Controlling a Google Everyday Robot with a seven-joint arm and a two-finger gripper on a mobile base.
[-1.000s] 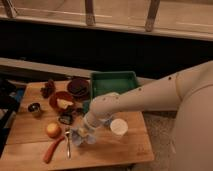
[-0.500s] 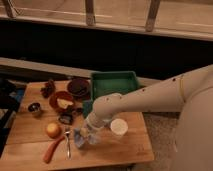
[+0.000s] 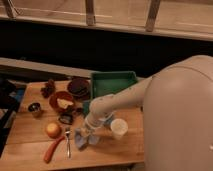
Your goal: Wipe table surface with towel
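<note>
The gripper (image 3: 84,134) sits on the towel (image 3: 93,141), grip I cannot tell, and wiping could tip the cup (image 3: 119,128) beside it.

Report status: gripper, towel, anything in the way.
Gripper down at towel, front of table. Towel bunched on the wood. Fork and cup close on either side.

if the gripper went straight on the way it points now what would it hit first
Most likely the towel. The gripper points down and slightly left, right over the crumpled cloth on the table. Depth is unclear, so it may already be touching it.
</note>
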